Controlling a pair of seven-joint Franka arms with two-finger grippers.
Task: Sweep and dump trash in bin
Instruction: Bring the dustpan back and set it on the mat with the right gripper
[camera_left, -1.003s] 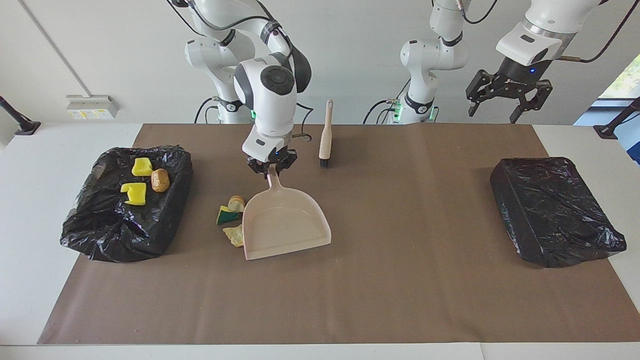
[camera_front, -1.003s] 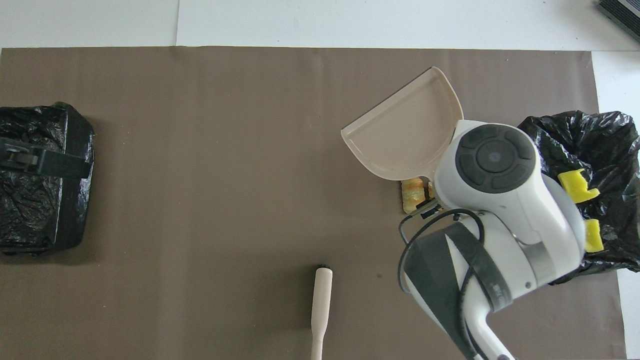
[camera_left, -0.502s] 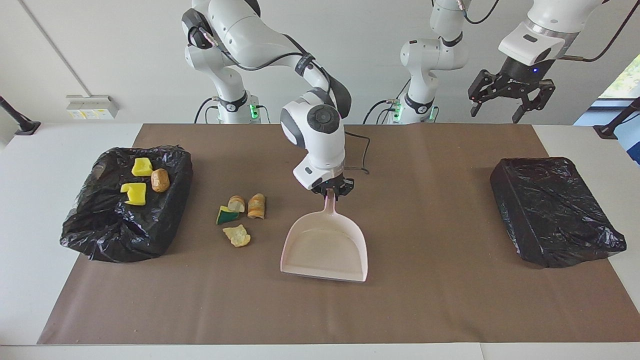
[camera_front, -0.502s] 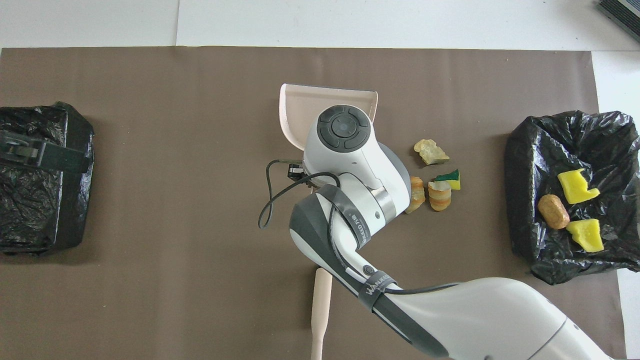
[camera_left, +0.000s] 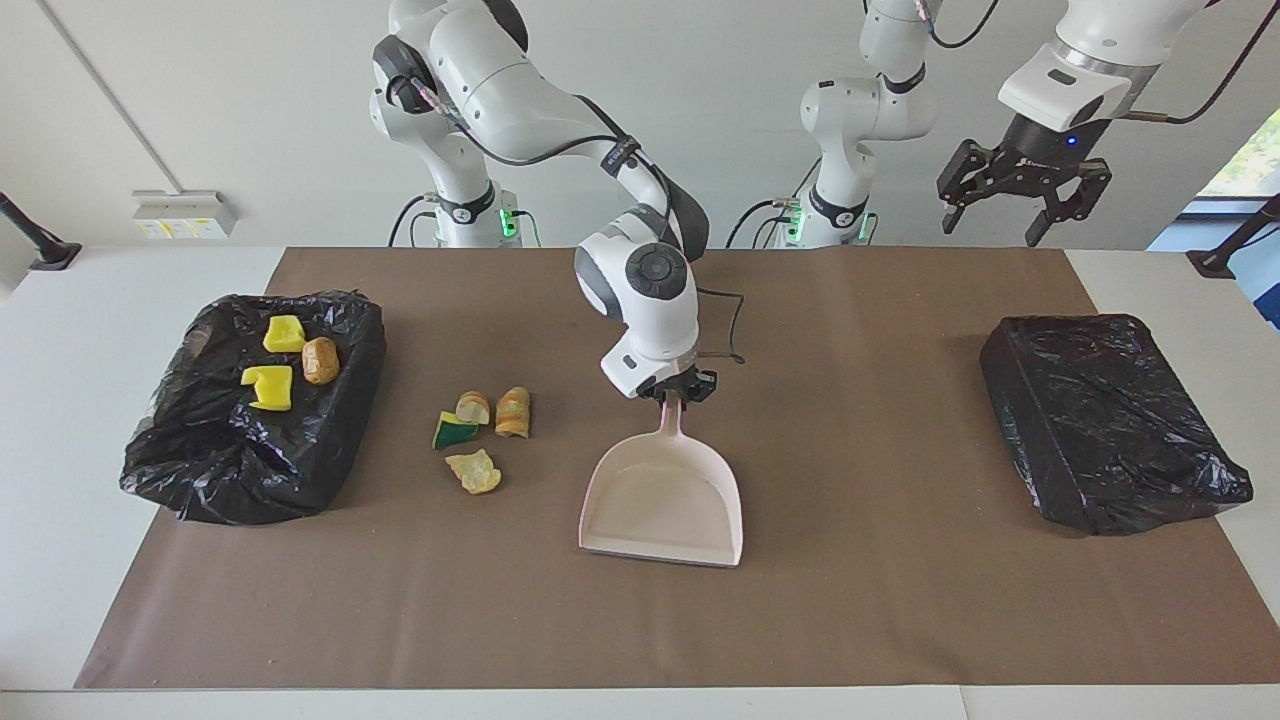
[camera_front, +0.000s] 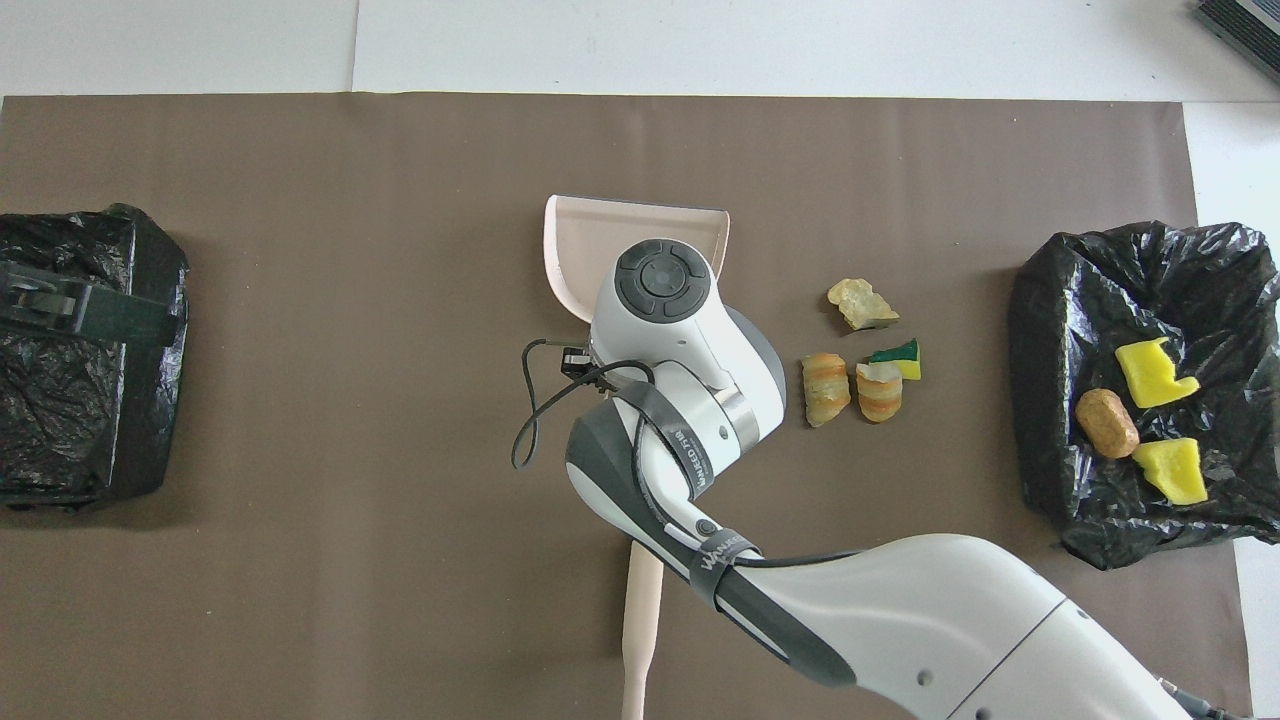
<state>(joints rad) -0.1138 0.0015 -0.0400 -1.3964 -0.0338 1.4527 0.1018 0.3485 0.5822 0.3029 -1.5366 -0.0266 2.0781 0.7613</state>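
My right gripper (camera_left: 676, 392) is shut on the handle of the pink dustpan (camera_left: 664, 500), which sits low at the middle of the mat, its mouth facing away from the robots. In the overhead view the dustpan (camera_front: 590, 240) shows only partly under my right hand. Several pieces of trash lie on the mat between dustpan and bin: two tan lumps (camera_left: 514, 412) (camera_left: 473, 406), a green-and-yellow wedge (camera_left: 455, 432) and a pale yellow scrap (camera_left: 475, 470). The black-lined bin (camera_left: 340, 420) holds two yellow chunks (camera_left: 268, 387) and a brown lump (camera_left: 320, 360). My left gripper (camera_left: 992, 226) waits open, high up.
The brush handle (camera_front: 640, 620) lies on the mat nearer to the robots than the dustpan, partly under my right arm. A second box wrapped in black plastic (camera_left: 1110, 420) stands at the left arm's end. A brown mat (camera_left: 850, 620) covers the table.
My right gripper carried the dustpan away from the loose trash to the middle of the mat and turned its mouth away from the robots. The left arm has barely moved.
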